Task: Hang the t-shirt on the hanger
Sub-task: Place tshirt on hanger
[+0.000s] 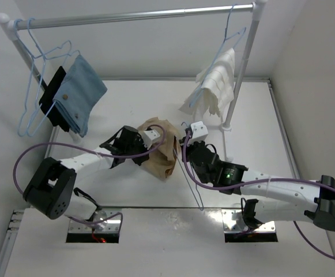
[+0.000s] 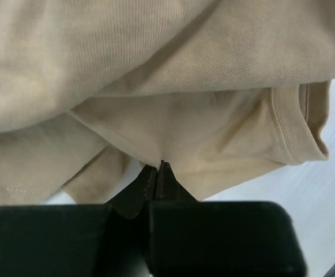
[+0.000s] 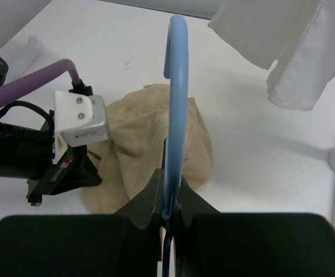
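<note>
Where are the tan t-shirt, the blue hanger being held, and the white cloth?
t-shirt [image 1: 162, 157], top view, middle of the bunched fabric.
hanger [image 3: 175, 109], right wrist view, the curved hook's stem.
white cloth [image 1: 218, 83], top view, middle of the hanging folds.

We read this as a robotics test cell in a lab, not a home. Plain white panels [image 1: 320, 69] box in a white bench [image 1: 259, 130] on three sides. The left arm [image 1: 81, 158] and right arm [image 1: 277, 187] are bolted at the bench's near edge beside cut-outs [image 1: 95, 229] showing wiring. Purple cables [image 3: 26, 86] loop free. A tube-built garment rail [image 1: 138, 15] spans the far edge.
</note>
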You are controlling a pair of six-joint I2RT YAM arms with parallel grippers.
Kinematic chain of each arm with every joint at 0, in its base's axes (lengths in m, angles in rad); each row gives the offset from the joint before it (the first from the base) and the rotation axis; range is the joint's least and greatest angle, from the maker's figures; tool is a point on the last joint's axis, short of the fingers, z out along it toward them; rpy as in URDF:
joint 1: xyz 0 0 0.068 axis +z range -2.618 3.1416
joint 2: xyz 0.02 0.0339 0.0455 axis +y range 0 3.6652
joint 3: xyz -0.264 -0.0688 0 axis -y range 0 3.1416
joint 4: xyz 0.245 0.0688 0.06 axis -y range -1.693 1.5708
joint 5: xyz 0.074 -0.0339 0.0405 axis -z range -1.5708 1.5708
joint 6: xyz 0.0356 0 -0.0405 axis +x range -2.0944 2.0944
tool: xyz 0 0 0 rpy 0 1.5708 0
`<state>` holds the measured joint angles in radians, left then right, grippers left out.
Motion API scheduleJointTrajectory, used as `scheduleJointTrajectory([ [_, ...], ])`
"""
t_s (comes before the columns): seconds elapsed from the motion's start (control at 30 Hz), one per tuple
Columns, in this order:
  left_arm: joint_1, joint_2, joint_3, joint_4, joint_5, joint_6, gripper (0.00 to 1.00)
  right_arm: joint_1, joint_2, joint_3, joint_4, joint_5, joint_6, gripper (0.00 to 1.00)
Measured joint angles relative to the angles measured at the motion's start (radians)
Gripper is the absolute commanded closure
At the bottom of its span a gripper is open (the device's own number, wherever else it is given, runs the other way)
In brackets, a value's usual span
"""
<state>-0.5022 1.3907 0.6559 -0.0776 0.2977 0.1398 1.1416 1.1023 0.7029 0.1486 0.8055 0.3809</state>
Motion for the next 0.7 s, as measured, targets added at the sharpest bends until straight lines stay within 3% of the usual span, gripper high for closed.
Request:
scheduleJointTrajectory([
  [0.13, 0.002, -0.016, -0.012, -0.017, -0.002, 0.046, 1.0, 0.0, 0.0, 0.0, 0.003, 0.016, -0.001, 1.0],
  [0.27, 0.018, -0.112, -0.012, -0.137, 0.0, 0.153, 1.0, 0.0, -0.012, 0.0, -0.013, 0.046, -0.002, 1.0],
  [0.53, 0.007, -0.418, -0.012, -0.465, 0.074, 0.575, 1.0, 0.001, -0.035, 0.049, -0.03, 0.094, -0.069, 1.0],
  [0.7, -0.053, -0.472, -0.007, -0.622, 0.161, 0.703, 1.0, 0.001, 0.013, 0.073, 0.016, 0.059, -0.106, 1.0],
])
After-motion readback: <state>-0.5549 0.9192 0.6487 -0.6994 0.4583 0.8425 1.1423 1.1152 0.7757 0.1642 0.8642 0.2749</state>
